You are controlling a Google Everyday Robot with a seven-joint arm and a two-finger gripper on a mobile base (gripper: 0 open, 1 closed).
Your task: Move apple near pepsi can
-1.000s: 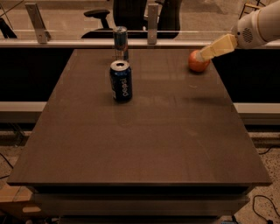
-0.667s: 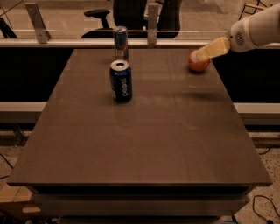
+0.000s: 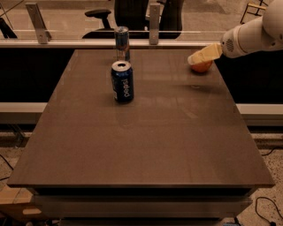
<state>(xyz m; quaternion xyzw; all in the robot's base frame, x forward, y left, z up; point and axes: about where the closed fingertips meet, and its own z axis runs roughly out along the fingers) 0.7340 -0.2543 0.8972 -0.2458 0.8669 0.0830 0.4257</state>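
A dark brown, faintly glossy table fills most of the view, with a second ledge of the same colour showing under its near edge. Beyond its far edge a pale horizontal rail carries 2 upright metal posts, and past that stand 1 black office chair and a light floor. The table holds 2 cans and 1 apple. The pepsi can stands upright left of the table's middle, its silver top showing and its white lettering running down the side. Just behind it, near the far edge, stands 1 taller, slimmer blue-and-silver can, apart from the pepsi can. The apple is well to the right of the pepsi can and a little farther back, close to the table's right edge, only its orange lower half showing. The 1 gripper, tan at its tip, reaches in from the right on a white arm and is held over the apple's top, not touching it. It is open, not clamped on the fruit.
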